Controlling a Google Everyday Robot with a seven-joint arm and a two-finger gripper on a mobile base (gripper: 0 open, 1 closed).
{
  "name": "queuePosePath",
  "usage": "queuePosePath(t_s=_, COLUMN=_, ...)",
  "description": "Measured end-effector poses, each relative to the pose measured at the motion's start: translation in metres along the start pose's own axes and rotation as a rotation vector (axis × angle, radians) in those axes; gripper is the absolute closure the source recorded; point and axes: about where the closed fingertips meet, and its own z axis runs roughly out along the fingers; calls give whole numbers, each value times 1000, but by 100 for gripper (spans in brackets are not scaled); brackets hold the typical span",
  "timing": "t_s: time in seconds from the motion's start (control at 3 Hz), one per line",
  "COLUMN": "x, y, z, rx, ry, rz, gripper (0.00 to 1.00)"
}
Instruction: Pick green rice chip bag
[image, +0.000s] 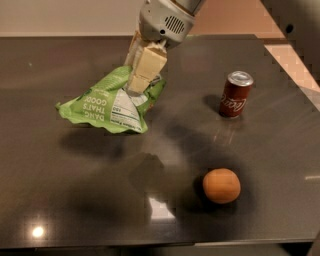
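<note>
Table (60, 210): dark and glossy, carrying the can and the orange.
Green rice chip bag (100, 107): left of centre, crumpled, white label panel facing the camera, hanging by its upper right corner with its shadow on the table below.
Gripper (136, 87): at top centre, pale fingers (147, 62) clamped on the bag's corner.
Can (236, 94): red, upright, unopened, well right of the bag.
Orange (221, 185): nearer the front edge, apart from the can.

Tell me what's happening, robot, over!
The gripper shut on green rice chip bag, top corner. Bag appears to hang above table. Can and orange sit aside, not blocking.
</note>
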Motion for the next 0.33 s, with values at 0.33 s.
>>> queuePosePath(t_s=0.33, x=-4, y=-4, z=1, rx=17, ry=-10, rz=-2, gripper=100)
